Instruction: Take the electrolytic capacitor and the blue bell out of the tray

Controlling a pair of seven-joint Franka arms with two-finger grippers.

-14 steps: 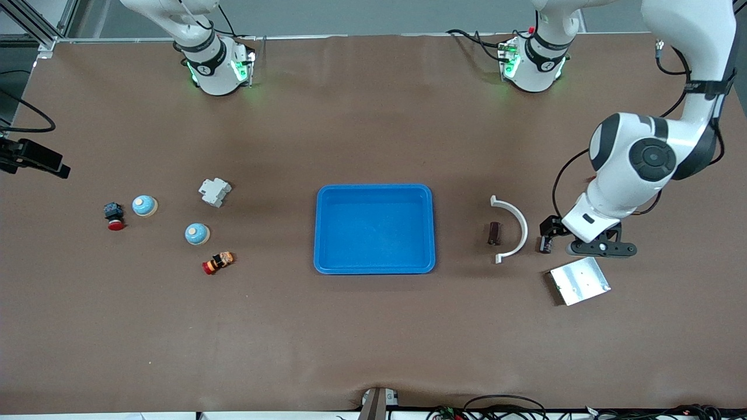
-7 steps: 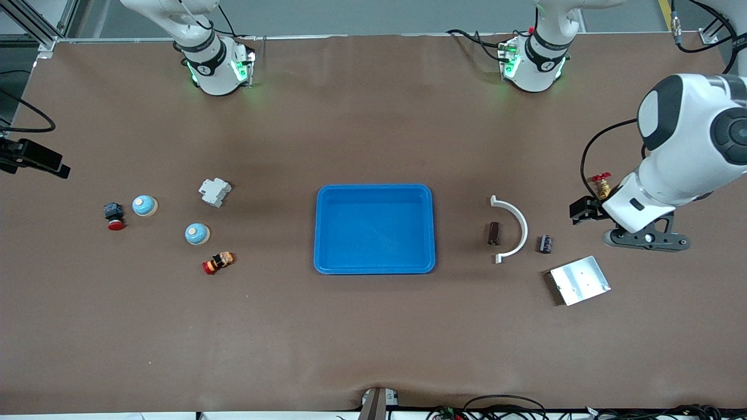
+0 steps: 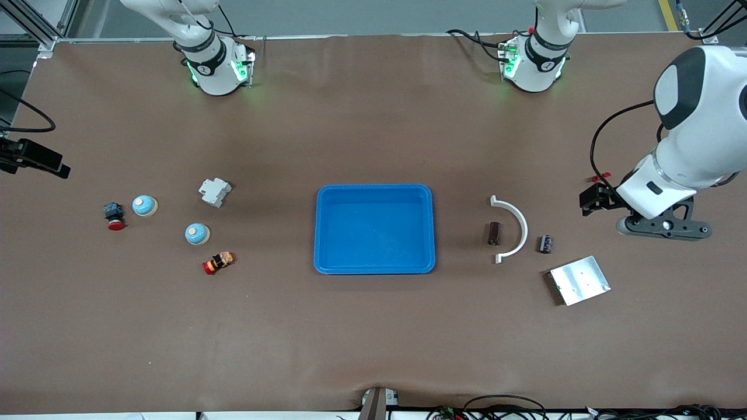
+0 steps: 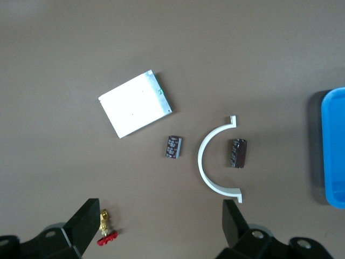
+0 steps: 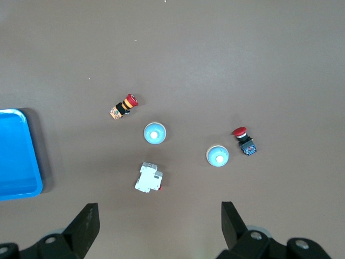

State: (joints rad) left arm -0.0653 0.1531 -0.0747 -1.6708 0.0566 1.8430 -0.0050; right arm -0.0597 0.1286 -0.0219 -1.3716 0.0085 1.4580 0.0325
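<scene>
Two capacitors lie on the table toward the left arm's end, a black one (image 3: 545, 244) (image 4: 173, 147) and a brown one (image 3: 494, 233) (image 4: 237, 152). Two blue dome bells (image 3: 144, 205) (image 3: 197, 234) sit toward the right arm's end, also seen in the right wrist view as bells (image 5: 218, 156) (image 5: 154, 133). My left gripper (image 3: 594, 198) (image 4: 159, 226) hangs open and empty, high over bare table beside a small red-handled valve (image 4: 105, 232). My right gripper (image 5: 159, 226) is open and empty, high over the bells' area, and at the left edge of the front view.
A blue tray (image 3: 374, 187) sits mid-table. A white arc piece (image 3: 516, 227) curves between the capacitors, and a metal plate (image 3: 579, 280) lies nearer the camera. A white breaker (image 3: 215, 191) and two red-capped buttons (image 3: 114, 216) (image 3: 217, 262) lie around the bells.
My left arm has lifted away from the black capacitor and swung toward its own end of the table. The capacitor stays on the table.
</scene>
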